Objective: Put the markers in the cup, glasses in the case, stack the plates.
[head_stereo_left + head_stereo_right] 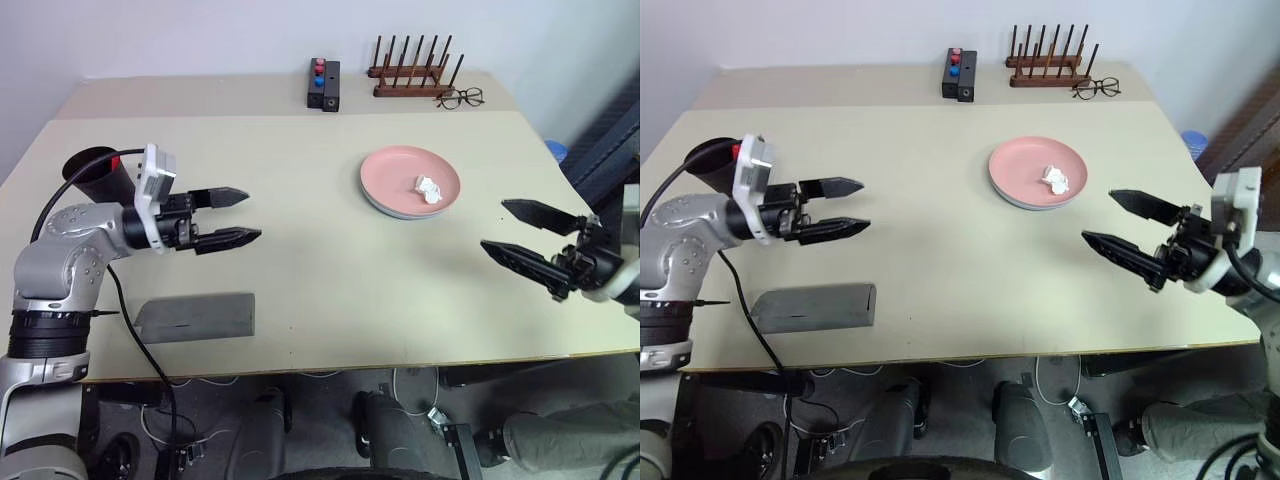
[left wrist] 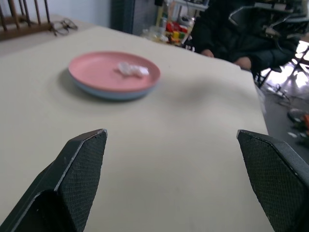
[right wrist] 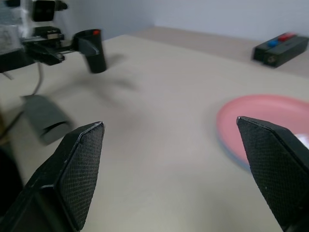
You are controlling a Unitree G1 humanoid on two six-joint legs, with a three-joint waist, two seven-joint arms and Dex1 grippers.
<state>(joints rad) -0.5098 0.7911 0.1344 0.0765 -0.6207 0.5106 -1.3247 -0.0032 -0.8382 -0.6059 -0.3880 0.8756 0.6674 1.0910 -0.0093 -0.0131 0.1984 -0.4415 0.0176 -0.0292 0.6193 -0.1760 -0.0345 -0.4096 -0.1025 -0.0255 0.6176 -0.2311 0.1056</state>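
Observation:
The black cup (image 1: 92, 170) stands at the table's left, behind my left arm. A red marker cap (image 3: 96, 32) shows at its rim; the rest of the markers is hidden. The grey case (image 1: 195, 317) lies flat near the front left edge. The pink plate (image 1: 400, 175) rests on the light blue plate (image 2: 111, 93), right of centre. The glasses lie at the back of the table. My left gripper (image 1: 252, 216) is open and empty, pointing right above the table between cup and case. My right gripper (image 1: 493, 225) is open and empty, right of the plates.
A crumpled white scrap (image 1: 430, 188) lies on the pink plate. At the back stand a wooden peg rack (image 1: 410, 72), thin clear spectacles (image 1: 460, 98) and a black box with red and blue buttons (image 1: 323, 84). A person in dark clothing (image 2: 241, 34) sits past the table's right side.

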